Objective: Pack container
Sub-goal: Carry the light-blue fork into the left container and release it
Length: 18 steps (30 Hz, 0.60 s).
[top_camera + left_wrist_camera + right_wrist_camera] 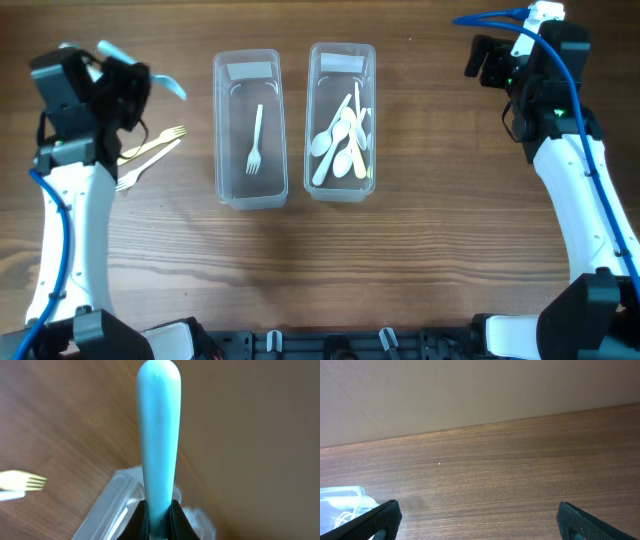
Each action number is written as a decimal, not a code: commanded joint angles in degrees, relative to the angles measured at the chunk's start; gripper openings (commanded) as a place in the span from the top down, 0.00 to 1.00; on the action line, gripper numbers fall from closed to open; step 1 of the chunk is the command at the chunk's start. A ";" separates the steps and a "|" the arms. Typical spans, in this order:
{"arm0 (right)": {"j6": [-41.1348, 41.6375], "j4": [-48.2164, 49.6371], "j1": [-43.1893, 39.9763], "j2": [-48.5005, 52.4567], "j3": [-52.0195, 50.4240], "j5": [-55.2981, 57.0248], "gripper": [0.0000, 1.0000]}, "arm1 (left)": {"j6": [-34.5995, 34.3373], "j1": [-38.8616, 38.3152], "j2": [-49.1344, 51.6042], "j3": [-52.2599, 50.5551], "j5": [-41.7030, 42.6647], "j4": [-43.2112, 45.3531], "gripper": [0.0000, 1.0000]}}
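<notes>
Sticking out of your left gripper (158, 521), which is clamped on it, the light blue utensil (158, 435) hangs at the left of the table (420, 250), near loose forks (150, 150). The fork container (249, 130) and spoon container (341, 122) sit mid-table. Your right gripper (477, 512) gapes, empty.

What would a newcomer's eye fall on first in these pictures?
The light blue utensil stands out, clamped in the left gripper at far left. In the middle, the clear left container holds one white fork, the right container a heap of white spoons.
</notes>
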 commanded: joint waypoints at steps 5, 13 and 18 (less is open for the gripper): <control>-0.31 0.13 -0.09 -0.61 0.24 1.01 0.00 | 25.53 -8.41 0.57 -0.11 3.13 0.11 0.96; -0.33 0.13 -0.09 -0.61 0.24 0.98 0.00 | 29.27 -14.12 4.39 -0.11 -2.25 -2.49 0.95; -0.33 0.13 -0.09 -0.61 0.24 0.98 0.00 | 29.22 -14.93 5.90 -0.11 -2.23 -4.02 0.45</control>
